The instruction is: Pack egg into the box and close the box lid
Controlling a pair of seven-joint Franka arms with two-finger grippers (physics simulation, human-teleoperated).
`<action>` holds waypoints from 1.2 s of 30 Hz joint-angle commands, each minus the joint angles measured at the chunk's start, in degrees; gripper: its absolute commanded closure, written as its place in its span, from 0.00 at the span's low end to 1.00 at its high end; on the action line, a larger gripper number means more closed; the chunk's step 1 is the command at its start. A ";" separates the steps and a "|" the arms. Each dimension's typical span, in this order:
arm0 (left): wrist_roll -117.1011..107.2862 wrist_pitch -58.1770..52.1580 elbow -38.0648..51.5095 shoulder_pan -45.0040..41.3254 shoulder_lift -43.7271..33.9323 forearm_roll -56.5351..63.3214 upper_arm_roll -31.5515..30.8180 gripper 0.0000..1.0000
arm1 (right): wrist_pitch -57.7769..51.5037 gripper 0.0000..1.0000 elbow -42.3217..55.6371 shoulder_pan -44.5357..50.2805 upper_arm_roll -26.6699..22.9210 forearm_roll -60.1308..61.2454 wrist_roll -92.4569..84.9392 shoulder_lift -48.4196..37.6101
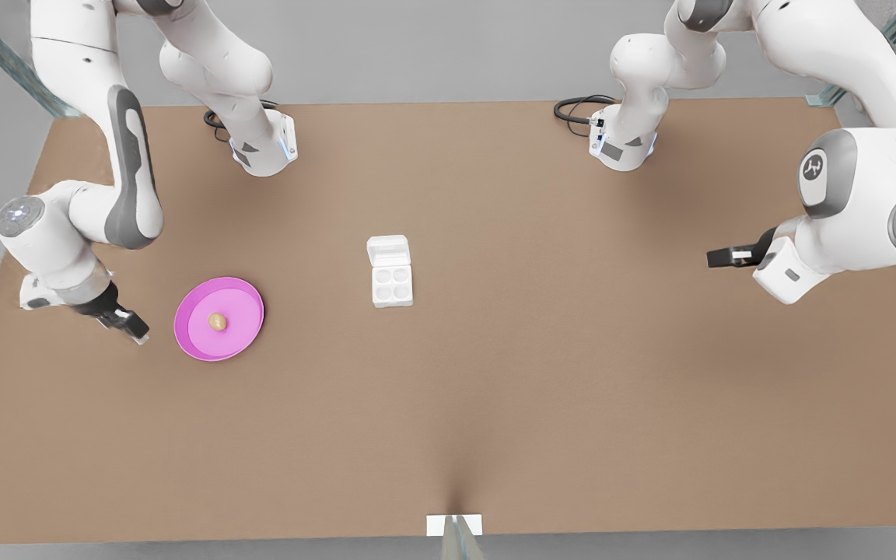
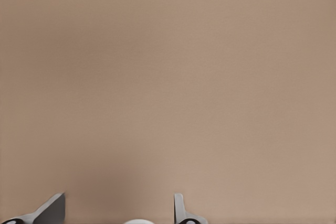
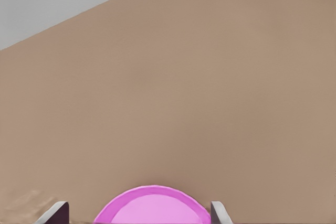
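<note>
A small tan egg (image 1: 217, 321), smooth and oval, sits in the middle of a round glossy pink plate (image 1: 242, 299) on a flat matte brown table (image 1: 572, 373). Toward three o'clock of the plate, well apart from it, stands the white box (image 1: 392, 284), a rectangular carton with four round cups, all empty. The box lid (image 1: 389, 251) lies open flat at the carton's twelve o'clock edge, a rimmed flap with a shallow recess.

The right gripper (image 1: 131, 325) hangs just at nine o'clock of the plate, its arm bent sharply down; in the right wrist view its fingers (image 3: 56, 212) stand apart, cut off at the edge, with the plate's (image 3: 152, 205) rim between them. The left gripper (image 1: 720, 257) waits far off at three o'clock of the box, held level; its fingers (image 2: 51, 209) are spread over bare table.
</note>
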 commanded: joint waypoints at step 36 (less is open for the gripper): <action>0.00 -0.09 0.45 0.00 0.34 0.51 -0.09 0.00 | 22.78 0.00 -0.34 -39.94 27.24 -52.49 -5.76 29.99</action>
